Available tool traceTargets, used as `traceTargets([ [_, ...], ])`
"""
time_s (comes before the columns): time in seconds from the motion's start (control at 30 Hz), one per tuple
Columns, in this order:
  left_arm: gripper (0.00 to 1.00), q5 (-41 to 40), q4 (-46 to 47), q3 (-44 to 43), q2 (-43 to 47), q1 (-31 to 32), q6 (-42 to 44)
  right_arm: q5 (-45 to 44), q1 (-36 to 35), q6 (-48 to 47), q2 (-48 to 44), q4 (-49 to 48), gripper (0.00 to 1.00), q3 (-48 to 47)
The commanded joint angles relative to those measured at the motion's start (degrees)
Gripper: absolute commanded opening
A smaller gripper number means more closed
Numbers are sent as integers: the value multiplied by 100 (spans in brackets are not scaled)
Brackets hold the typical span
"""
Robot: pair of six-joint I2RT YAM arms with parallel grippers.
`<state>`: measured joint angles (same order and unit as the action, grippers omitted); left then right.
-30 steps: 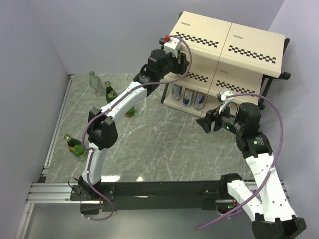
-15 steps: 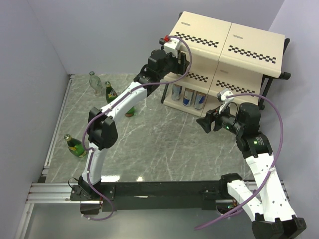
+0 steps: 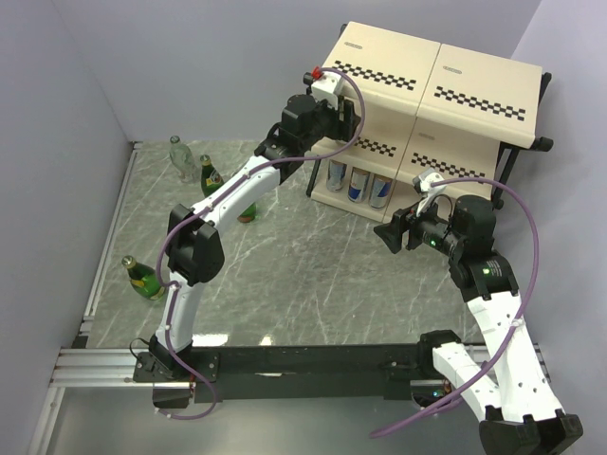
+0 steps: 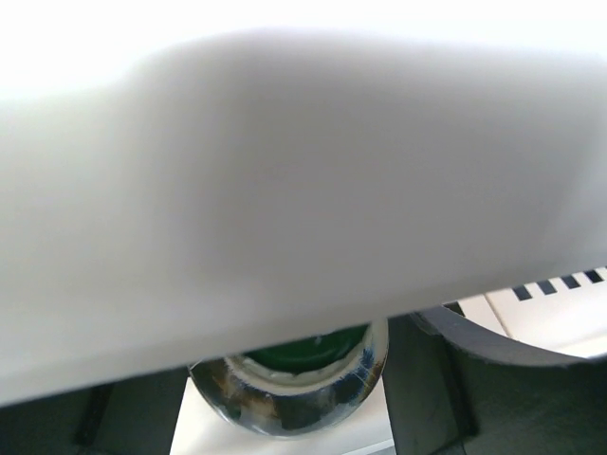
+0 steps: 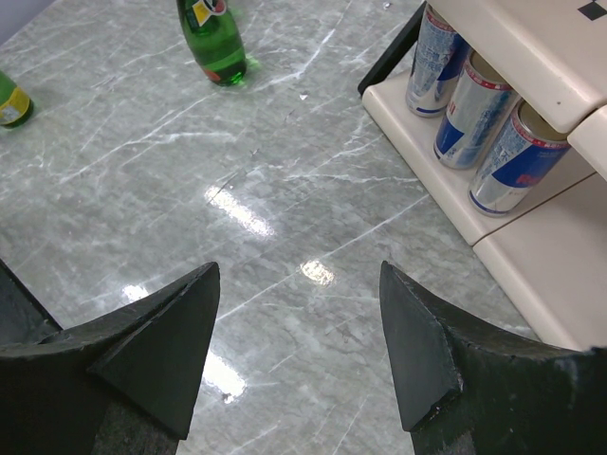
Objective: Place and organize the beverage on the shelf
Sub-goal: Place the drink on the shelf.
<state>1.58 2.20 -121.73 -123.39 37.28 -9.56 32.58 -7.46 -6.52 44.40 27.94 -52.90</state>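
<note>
I can read no word or number anywhere; the three cans (image 5: 471,109), upper right of the right wrist view, carry blue and red print, too blurred; the green bottle (image 5: 212,43) label too.

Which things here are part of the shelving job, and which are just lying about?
Job: shelf, three cans on its bottom tier, green bottle in front of the left end effector, green bottles and clear bottle on the table.
Not the job: only rig fittings, purple cables and the side rail.

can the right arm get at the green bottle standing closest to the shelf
Probably yes: the right fingers are open and empty, and only bare table lies between them and the green bottle.
</note>
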Motion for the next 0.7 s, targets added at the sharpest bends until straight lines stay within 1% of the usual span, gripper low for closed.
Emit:
traceTargets([
  [0.0,75,-71,659,-193,219,43,-37,-32,35,-59,-11,-140,75,17],
  [0.27,76,-62,668,-219,184,52,-46,-32,35,-59,-19,-131,75,17],
  [0.53,71,-9,659,-237,149,52,-63,-58,35,-59,-19,-140,75,17],
  [0.67,72,17,721,-132,219,52,-63,-59,35,-59,-19,-140,75,17],
])
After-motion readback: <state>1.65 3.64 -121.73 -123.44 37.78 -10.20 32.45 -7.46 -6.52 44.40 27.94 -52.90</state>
